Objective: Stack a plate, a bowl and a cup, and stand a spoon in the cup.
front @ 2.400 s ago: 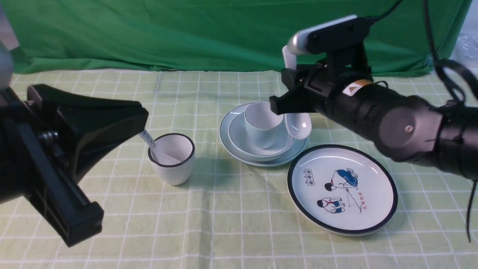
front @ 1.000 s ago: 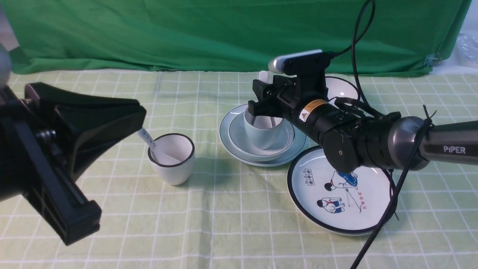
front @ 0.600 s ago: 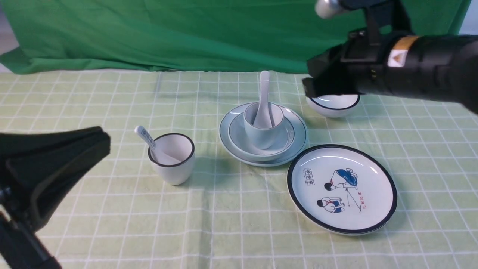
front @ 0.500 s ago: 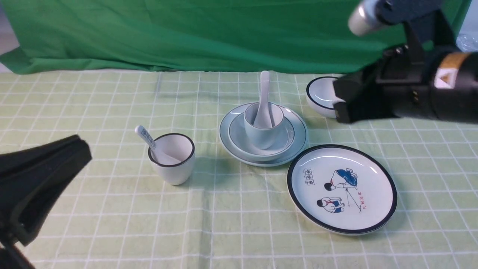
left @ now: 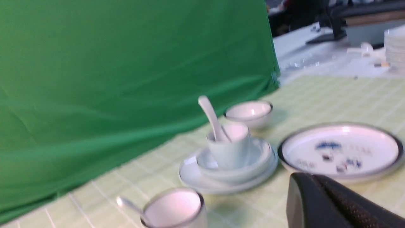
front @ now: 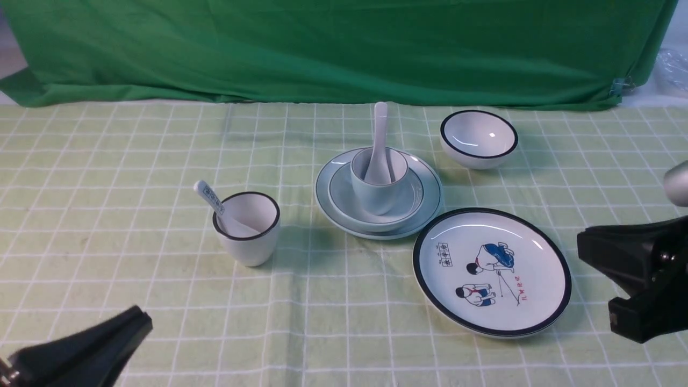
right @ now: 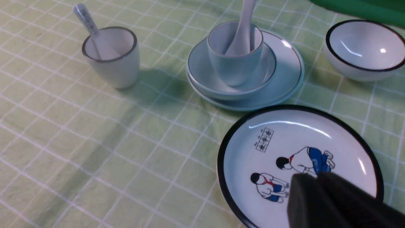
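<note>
The pale blue plate (front: 430,207) lies mid-table with the shallow bowl (front: 344,196) on it and the pale blue cup (front: 378,191) in the bowl. The white spoon (front: 380,137) stands in the cup, handle up. The stack also shows in the right wrist view (right: 284,76) and the left wrist view (left: 196,172). My left gripper (front: 137,322) is shut and empty at the near left. My right gripper (front: 583,244) is shut and empty at the near right, beside the cartoon plate.
A black-rimmed white cup (front: 250,228) with a blue-marked spoon (front: 209,199) stands left of the stack. A black-rimmed cartoon plate (front: 492,271) lies near right. A black-rimmed white bowl (front: 478,138) sits at the back right. A green cloth (front: 322,48) hangs behind.
My right gripper let go of the white spoon in the cup and drew back to the near right. My left gripper dropped back to the near left corner.
</note>
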